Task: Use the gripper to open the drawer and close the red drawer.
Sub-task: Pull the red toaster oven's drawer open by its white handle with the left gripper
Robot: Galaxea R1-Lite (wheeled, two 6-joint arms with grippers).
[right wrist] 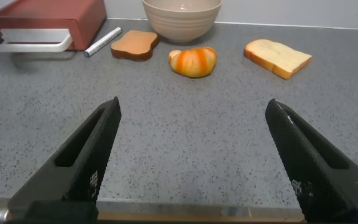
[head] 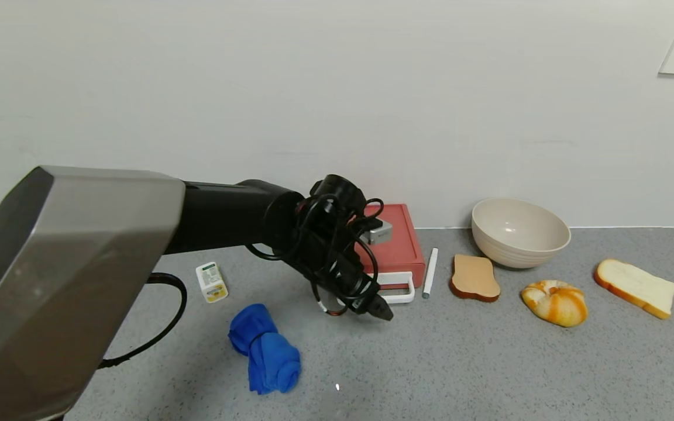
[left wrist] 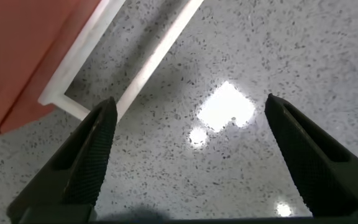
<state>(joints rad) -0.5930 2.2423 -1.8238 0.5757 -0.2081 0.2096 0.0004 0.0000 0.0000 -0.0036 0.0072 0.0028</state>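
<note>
Jaws of the black left gripper (left wrist: 185,155) gape empty above the grey speckled table (head: 489,362), just beside the salmon-red plastic drawer's (head: 398,242) white loop handle (head: 398,289); right gripper (right wrist: 191,162) open, well apart.

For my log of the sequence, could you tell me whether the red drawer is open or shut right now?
Shut: the drawer shows no gap between its red body and the white front. The open left end effector sits beside the handle, not gripping.

Salmon-red drawer (head: 398,245) with white handle (head: 398,289), blue cloth (head: 267,351), speckled grey counter (head: 489,362).
</note>
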